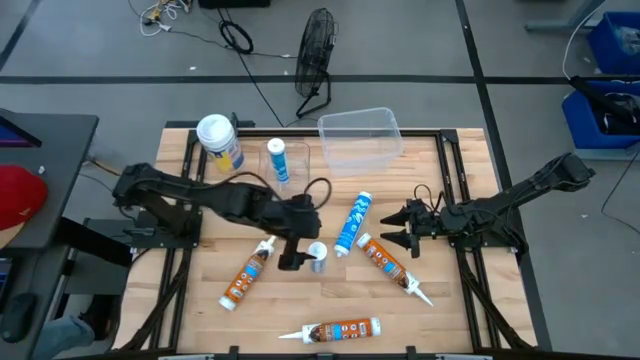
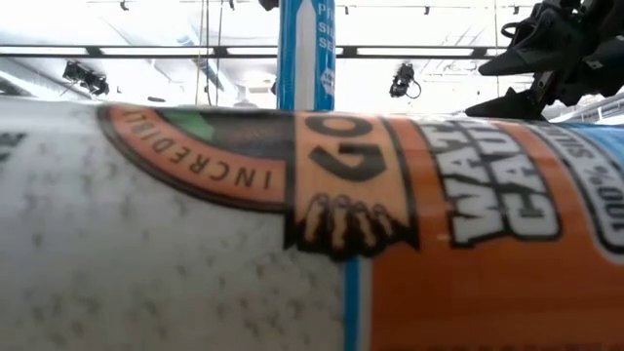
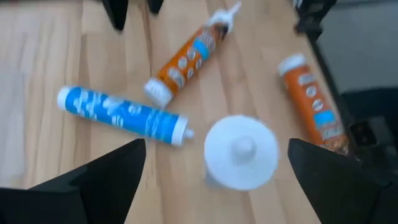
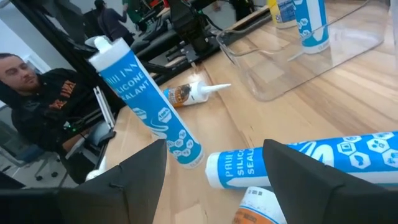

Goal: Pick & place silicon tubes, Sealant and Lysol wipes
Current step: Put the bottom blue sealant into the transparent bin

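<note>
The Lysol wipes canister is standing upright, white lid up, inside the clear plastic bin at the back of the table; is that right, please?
Not quite. The high view shows the Lysol wipes canister standing upright, white lid up, on the wood at the back left, apart from the clear plastic bin, not inside it.

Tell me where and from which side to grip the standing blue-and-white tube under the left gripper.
Grip the blue-and-white tube on its round body just below the white cap, coming straight down from above. It stands upright on the table, cap up, and the left gripper hangs over it with its fingers spread to either side. A lying blue tube is close by, so a sideways approach looks more cramped.
</note>
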